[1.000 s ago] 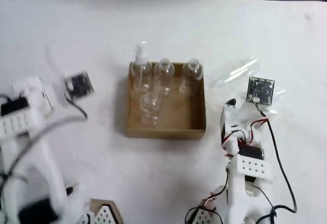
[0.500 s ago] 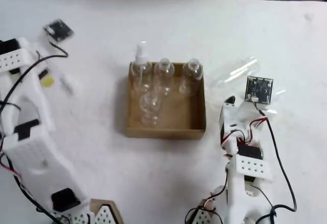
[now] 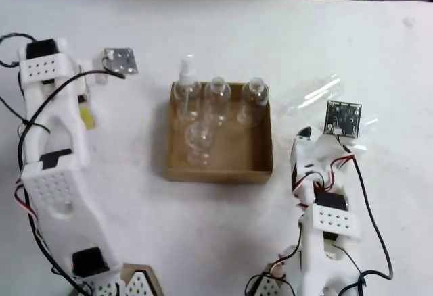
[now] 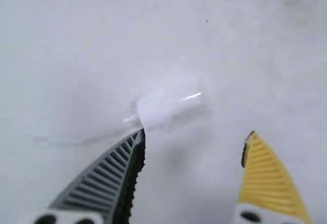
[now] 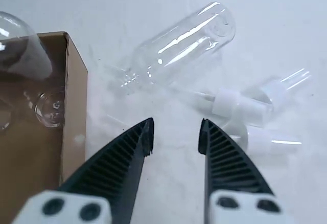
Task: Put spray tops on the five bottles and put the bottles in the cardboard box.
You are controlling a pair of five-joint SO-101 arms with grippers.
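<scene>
**Operator:** Where are the bottles?

**Technician:** Four stand in the cardboard box (image 3: 220, 169) at the middle of the table (image 3: 203, 32). Three line its far wall. The capped bottle (image 3: 186, 90), which carries a white spray top, is in the left corner. Two uncapped bottles (image 3: 217, 96) stand beside it. The fourth bottle (image 3: 199, 140), also uncapped, stands nearer the box's middle. The fifth bottle (image 5: 179, 45) lies on its side on the table just right of the box, with its neck toward the box.

**Operator:** Where are the loose spray tops?

**Technician:** A cluster of spray tops (image 5: 245, 109) lies beside the fifth bottle. A single spray top (image 4: 166, 109) lies on the table under the left arm.

**Operator:** What is the state of the fingers?

**Technician:** The left gripper (image 4: 195, 134) has its fingers spread wide and grasps nothing. Its tips are near the single spray top. The right gripper (image 5: 176, 127) has its fingers parted and grasps nothing. It points at the table between the box and the cluster.
</scene>
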